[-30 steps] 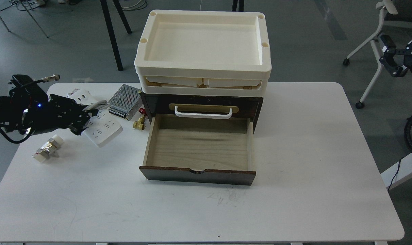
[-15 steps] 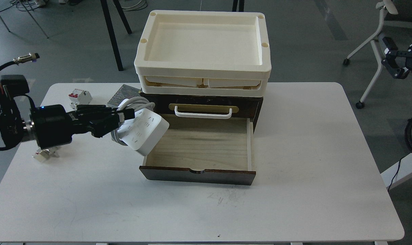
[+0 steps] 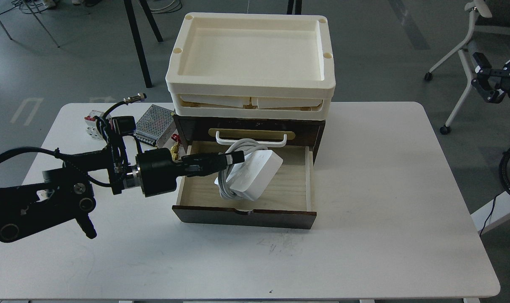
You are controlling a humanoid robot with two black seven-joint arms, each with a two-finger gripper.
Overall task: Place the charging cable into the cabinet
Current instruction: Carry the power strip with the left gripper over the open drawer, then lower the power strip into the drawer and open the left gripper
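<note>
Pinching one charging cable [image 3: 255, 174], the left hand [image 3: 233, 158] hangs over one cabinet [image 3: 246, 216] drawer.

You will find no words, numbers or brand names that can be read here. The long flat white power strip with its thick white cord [image 3: 255, 173] has a plain face turned to you, with no letters you can make out. The dark brown wooden drawer unit [image 3: 246, 126] shows no label on its front or on its white bar handle. The silver metal mesh box [image 3: 153, 123] and the small white switch block with red parts [image 3: 93, 124] are too small to read.
</note>
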